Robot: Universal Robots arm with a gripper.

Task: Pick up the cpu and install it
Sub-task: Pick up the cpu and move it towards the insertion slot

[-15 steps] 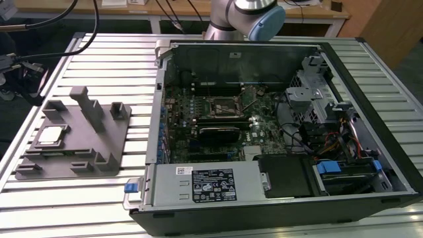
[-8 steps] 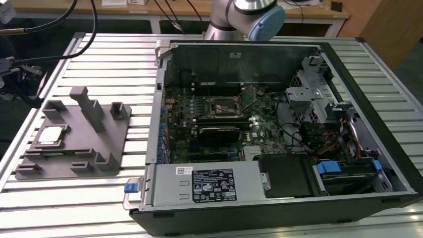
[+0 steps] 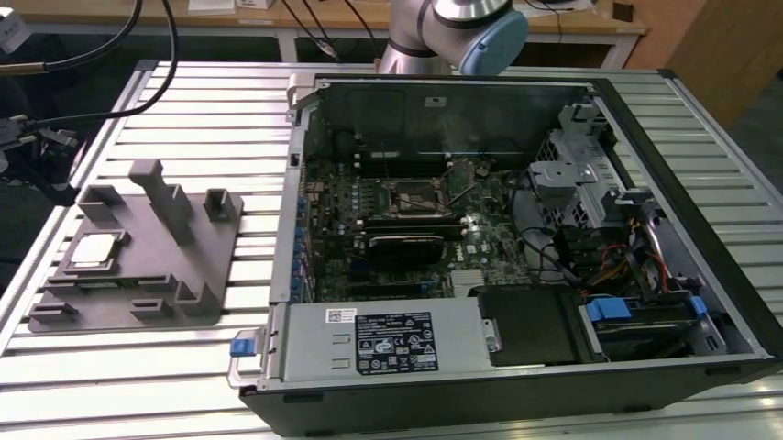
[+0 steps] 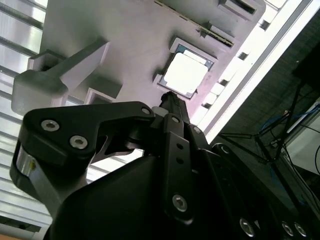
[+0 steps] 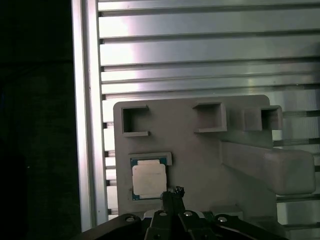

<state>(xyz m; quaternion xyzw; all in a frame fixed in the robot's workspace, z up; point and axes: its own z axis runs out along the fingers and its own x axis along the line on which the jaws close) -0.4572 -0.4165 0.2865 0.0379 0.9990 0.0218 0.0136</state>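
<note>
Lab: slatted aluminium bench (image 3: 135, 376), opened computer (image 3: 490, 238)

Glossy silver metal on top of the cpu (image 4: 186, 74), glaring pale under the light. Smooth, matt grey plastic for the tray (image 5: 200, 150) beneath. Ribbed bare aluminium with a soft sheen across the tabletop (image 3: 183, 119). Black satin finish on the pincer (image 4: 170, 98), studded with bright metal screw heads (image 4: 78, 142). Dull grey sheet metal on the power supply (image 3: 306, 344); matt black on the case (image 3: 685, 137) rim.
</note>
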